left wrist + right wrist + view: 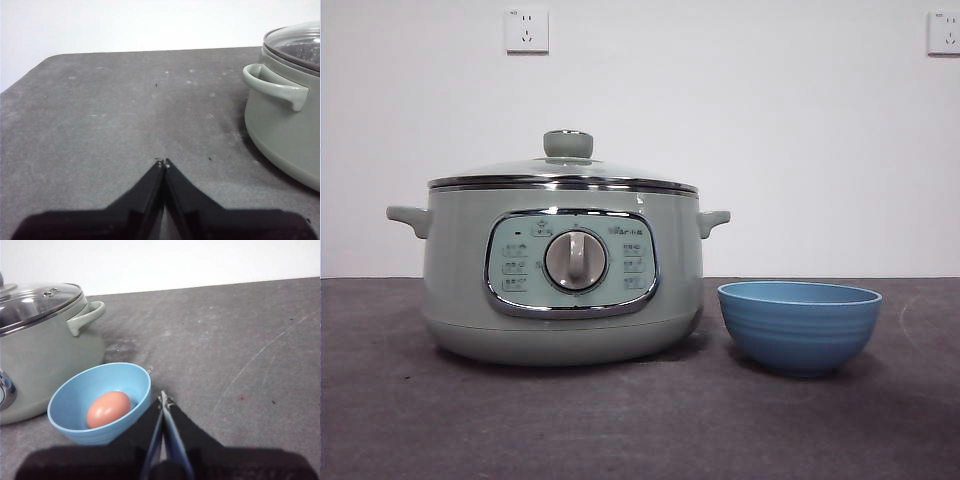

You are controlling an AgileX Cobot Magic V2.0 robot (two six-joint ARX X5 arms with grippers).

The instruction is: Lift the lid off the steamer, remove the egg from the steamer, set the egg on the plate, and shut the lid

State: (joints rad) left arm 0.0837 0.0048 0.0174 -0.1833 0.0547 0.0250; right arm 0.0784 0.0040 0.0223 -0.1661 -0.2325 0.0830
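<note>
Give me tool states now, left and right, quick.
Left tool: closed, holding nothing, over bare table beside the steamer.
Right tool: closed, holding nothing, next to the plate with the egg in it.

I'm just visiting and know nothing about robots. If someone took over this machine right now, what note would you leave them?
Left gripper: shut, empty, over bare table beside the steamer.
Right gripper: shut, empty, just beside the bowl.
The egg lies in the blue bowl, which stands next to the steamer. The lid sits on the steamer.
Done: by the look of it, every step.
Left: nothing visible.
</note>
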